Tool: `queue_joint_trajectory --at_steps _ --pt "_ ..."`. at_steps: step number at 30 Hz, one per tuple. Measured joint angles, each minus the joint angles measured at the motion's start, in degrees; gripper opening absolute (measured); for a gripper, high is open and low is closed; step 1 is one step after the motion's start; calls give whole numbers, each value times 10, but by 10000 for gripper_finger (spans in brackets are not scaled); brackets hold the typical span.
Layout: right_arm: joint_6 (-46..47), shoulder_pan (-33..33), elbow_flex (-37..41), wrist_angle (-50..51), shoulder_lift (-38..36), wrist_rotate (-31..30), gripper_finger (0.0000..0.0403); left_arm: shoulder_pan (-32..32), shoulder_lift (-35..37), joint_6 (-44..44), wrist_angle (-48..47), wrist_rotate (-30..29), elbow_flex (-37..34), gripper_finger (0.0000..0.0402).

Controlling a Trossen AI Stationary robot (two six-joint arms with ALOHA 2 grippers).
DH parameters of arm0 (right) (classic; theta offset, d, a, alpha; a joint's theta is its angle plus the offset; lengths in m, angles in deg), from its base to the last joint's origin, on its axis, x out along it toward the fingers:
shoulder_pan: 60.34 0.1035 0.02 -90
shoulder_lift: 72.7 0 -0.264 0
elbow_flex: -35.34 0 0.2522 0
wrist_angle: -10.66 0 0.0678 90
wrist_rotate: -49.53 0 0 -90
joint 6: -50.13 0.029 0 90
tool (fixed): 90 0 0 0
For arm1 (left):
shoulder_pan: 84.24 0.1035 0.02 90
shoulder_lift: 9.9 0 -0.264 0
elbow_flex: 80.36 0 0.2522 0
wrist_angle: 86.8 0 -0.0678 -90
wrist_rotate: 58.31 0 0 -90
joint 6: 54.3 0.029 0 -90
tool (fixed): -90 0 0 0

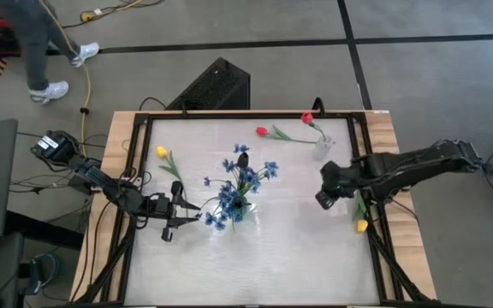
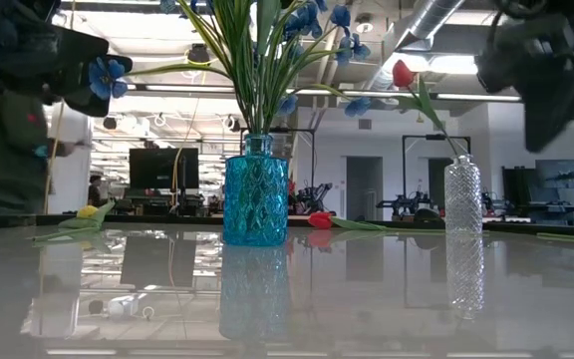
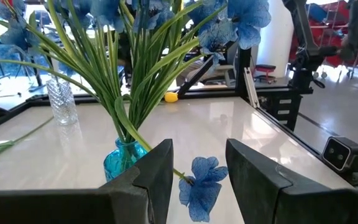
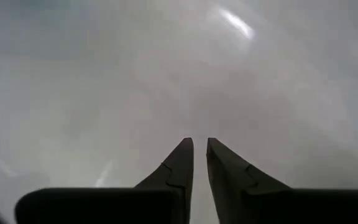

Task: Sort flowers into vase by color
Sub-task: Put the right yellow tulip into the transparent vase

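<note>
A blue glass vase (image 1: 238, 208) (image 2: 255, 194) stands mid-table with several blue sprays (image 1: 245, 175) in it. My left gripper (image 1: 197, 214) (image 3: 199, 163) is open, level, just left of the vase. One drooping blue blossom (image 3: 201, 185) hangs between its fingers, and I see no touch. A clear vase (image 1: 323, 147) (image 2: 462, 194) near the far edge holds one red tulip (image 2: 403, 73). Another red tulip (image 1: 264, 131) lies on the table beside it. One yellow tulip (image 1: 163, 153) lies at the left, another (image 1: 362, 225) at the right edge. My right gripper (image 1: 325, 197) (image 4: 199, 149) is slightly open, empty, pointing down above bare table.
A dark frame rail (image 1: 375, 231) runs around the tabletop, and the right yellow tulip lies against it. A black box (image 1: 212, 85) sits on the floor beyond the far edge. A person's legs (image 1: 45, 51) show at the far left. Bare table lies near the front edge.
</note>
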Motion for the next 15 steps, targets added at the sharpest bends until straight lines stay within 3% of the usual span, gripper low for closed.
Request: queue_joint_trajectory --at_steps 5,15 --pt "94 14 0 88 87 11 110 0 0 0 3 0 0 137" --pt "120 21 0 148 225 116 218 0 0 0 3 0 0 137"
